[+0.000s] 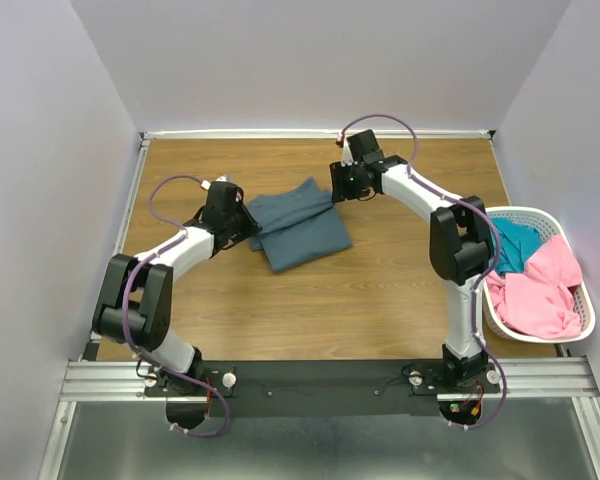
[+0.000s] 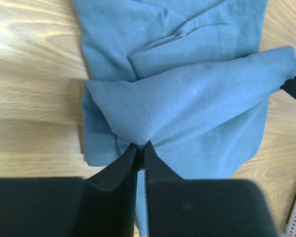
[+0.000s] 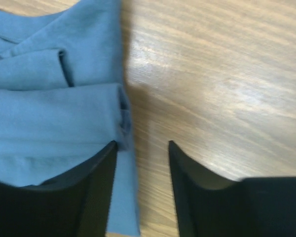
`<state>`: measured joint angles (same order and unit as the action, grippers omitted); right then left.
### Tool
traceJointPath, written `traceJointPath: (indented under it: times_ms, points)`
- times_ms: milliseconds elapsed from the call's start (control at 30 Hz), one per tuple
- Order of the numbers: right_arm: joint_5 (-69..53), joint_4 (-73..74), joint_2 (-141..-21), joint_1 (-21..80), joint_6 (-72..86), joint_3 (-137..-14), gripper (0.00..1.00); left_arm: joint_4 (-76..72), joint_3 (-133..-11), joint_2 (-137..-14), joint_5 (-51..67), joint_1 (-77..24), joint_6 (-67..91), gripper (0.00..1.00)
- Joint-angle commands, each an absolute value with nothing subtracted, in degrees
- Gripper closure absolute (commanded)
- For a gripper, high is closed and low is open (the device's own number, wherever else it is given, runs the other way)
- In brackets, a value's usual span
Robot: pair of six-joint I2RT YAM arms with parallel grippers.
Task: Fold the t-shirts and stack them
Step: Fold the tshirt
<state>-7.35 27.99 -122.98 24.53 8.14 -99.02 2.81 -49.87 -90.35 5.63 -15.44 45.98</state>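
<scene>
The slate blue-grey t-shirt lies folded on the wooden table, mid-left. My left gripper is at its left edge. In the left wrist view the jaws stand almost together, pinching a raised peak of the shirt. My right gripper is at the shirt's far right corner. In the right wrist view it is open, with the shirt's edge against the left finger and bare wood in most of the gap. A pink t-shirt and a teal t-shirt lie crumpled in the basket.
The white slotted basket stands at the table's right edge beside the right arm. White walls close in the table at the back and both sides. A metal rail runs along the near edge.
</scene>
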Motion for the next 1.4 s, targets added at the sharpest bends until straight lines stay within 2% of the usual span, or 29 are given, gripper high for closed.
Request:
traceJointPath:
  times_ms: [0,167,367,433,533,567,667,800,1033,1233,1367]
  points:
    - [-4.1,26.8,-117.0,25.4,6.9,-98.6,0.43,4.3,-48.5,-83.5,0.8,-14.8,45.7,0.76]
    - [-4.3,26.7,-109.1,27.3,7.5,-93.4,0.38,8.2,-46.9,-74.1,-1.8,-15.6,43.1,0.67]
    - [-12.4,21.9,-105.3,29.4,11.5,-83.8,0.41,8.4,-41.7,-68.6,-0.5,-19.8,42.3,0.55]
    - [-16.6,17.8,-106.3,29.4,14.5,-78.9,0.46,6.0,-43.7,-73.9,2.3,-23.6,41.4,0.55]
    - [-17.5,16.0,-107.2,29.4,14.9,-77.7,0.49,4.3,-46.6,-78.4,2.5,-24.5,41.6,0.62]
    - [-18.2,15.4,-107.9,29.4,15.0,-77.5,0.50,3.8,-48.7,-80.1,2.8,-24.5,41.9,0.67]
    - [-18.5,14.4,-109.1,29.4,15.2,-76.9,0.51,2.6,-53.7,-86.8,1.9,-24.4,42.5,0.74]
    - [-19.1,14.0,-111.7,29.4,15.0,-76.6,0.52,2.2,-57.7,-95.0,1.7,-20.2,44.0,0.76]
    - [-21.3,14.3,-112.9,29.4,18.5,-72.0,0.52,3.9,-62.8,-106.8,2.7,-15.6,43.2,0.76]
    - [-25.5,15.0,-108.6,29.4,23.7,-62.2,0.52,3.6,-60.7,-105.5,5.1,-15.3,42.8,0.75]
    - [-27.3,15.1,-104.3,32.3,25.7,-58.0,0.52,3.7,-58.0,-100.7,5.6,-16.3,40.2,0.63]
